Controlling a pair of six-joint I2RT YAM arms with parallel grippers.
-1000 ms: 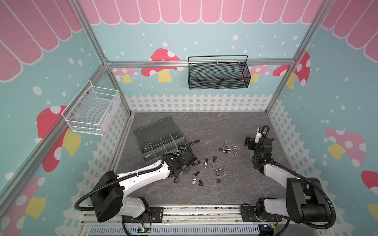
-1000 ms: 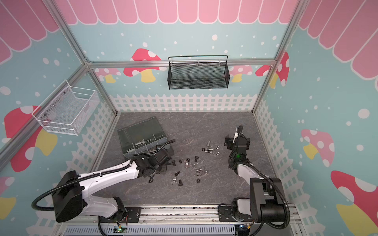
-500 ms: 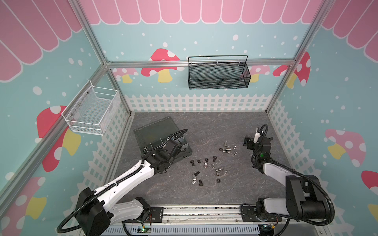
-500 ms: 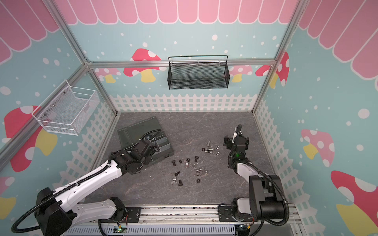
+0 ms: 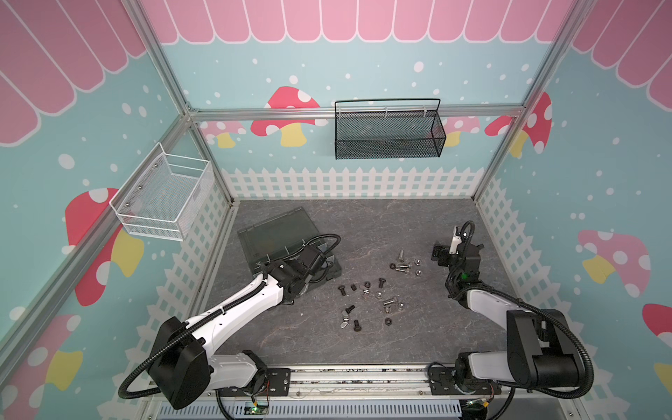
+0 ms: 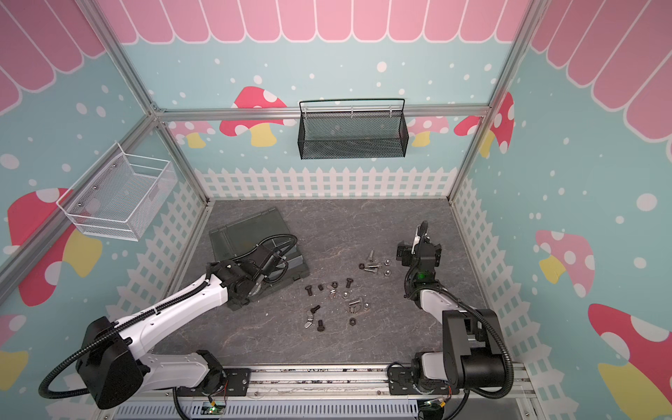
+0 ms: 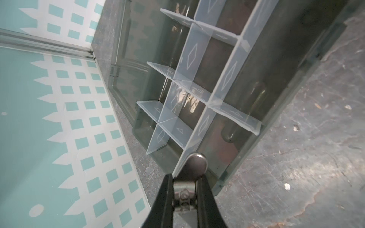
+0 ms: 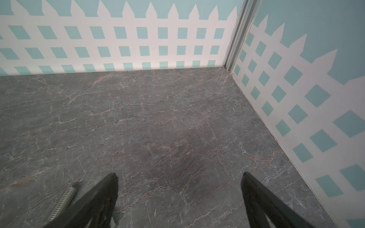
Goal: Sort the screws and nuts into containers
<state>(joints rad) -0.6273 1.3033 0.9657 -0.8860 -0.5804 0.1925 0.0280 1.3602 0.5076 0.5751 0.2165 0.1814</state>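
Observation:
The dark grey organizer box lies open at the table's left, its lid folded back. In the left wrist view its containers are split by clear dividers and look bare. My left gripper hangs over the box's near end, shut on a small silver wing nut; in both top views the wrist hides the fingers. Loose black and silver screws and nuts lie mid-table. My right gripper stands open over bare table, beside a silver screw.
A white wire basket hangs on the left wall and a black mesh basket on the back wall. A second small group of silver screws and nuts lies just left of the right gripper. Fence-printed walls close the table's sides.
My left arm has swung from the pile of loose parts back and left to above the organizer box, still shut. The right arm has barely moved.

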